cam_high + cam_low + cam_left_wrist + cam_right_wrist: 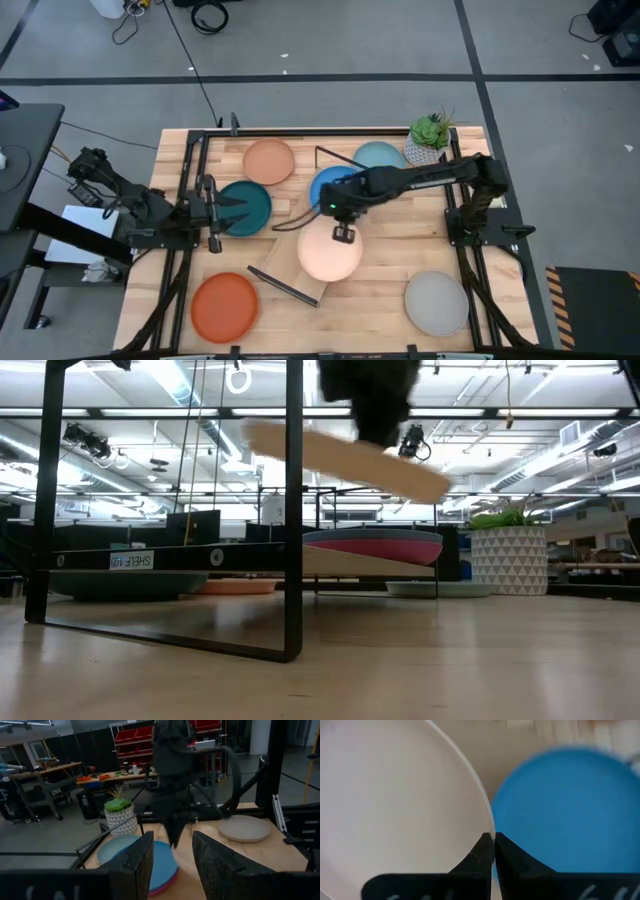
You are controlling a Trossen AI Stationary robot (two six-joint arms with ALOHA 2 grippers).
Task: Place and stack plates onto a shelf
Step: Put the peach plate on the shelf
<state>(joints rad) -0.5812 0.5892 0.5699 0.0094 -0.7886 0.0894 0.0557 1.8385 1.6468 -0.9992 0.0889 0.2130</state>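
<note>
My right gripper (343, 230) is shut on the cream plate (330, 252) above the middle of the table. The plate hovers tilted (345, 460) over the light-wood shelf plank (285, 262), which lies diagonally with black end brackets (294, 510). Just beyond, the bright blue plate (333, 185) sits on the magenta plate (378, 548), seemingly on the plank's far end. My left gripper (222, 208) is open, level above the near-left rim of the dark teal plate (250, 207). Salmon (268, 162), light blue (380, 156), orange (224, 306) and grey (437, 302) plates lie flat on the table. My right gripper pinches the cream plate's rim (487, 827) on its far side between both fingers (481, 851), coming from above and pointing down. The plate is lifted clear of shelf and table and hangs tilted, its near-left side higher in the low view.
A white potted plant (430, 140) stands at the far right, beside the light blue plate. Black frame bars (185, 200) run along the table's left and right sides. Bare wood shows between the orange and grey plates near the near edge.
</note>
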